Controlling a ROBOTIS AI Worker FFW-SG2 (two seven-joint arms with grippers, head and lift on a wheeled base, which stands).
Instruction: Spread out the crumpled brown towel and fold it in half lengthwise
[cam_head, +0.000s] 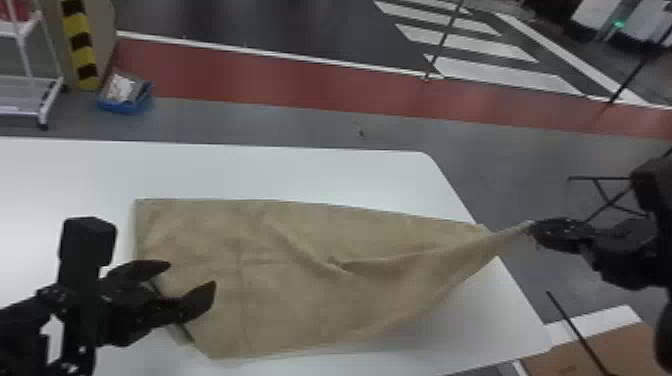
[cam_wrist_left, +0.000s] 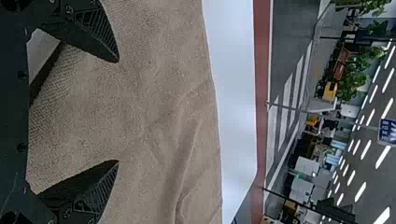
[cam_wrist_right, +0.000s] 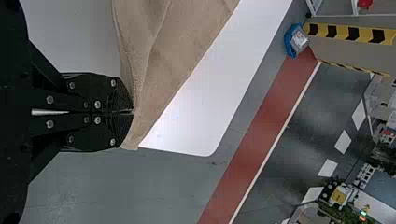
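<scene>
In the head view, the left gripper has its jaws parted, tips over the near left part of the towel. From there the towel spreads over the counter, wide and mostly flat beside these jaws, and narrows toward the right gripper, whose jaws are clenched on its end just past the counter's side edge. Creases run through the cloth between the two pairs of jaws, gathering into a narrow twist near the right ones. Well beyond the left jaws, on the floor, are a blue bin and a cart. In the left wrist view, the left gripper stands with jaws wide apart and towel filling the gap between their tips; a raised fold lies farther out from them. In the right wrist view, the right gripper pinches the towel at its jaw tips, a short flap sticking out beside them.
</scene>
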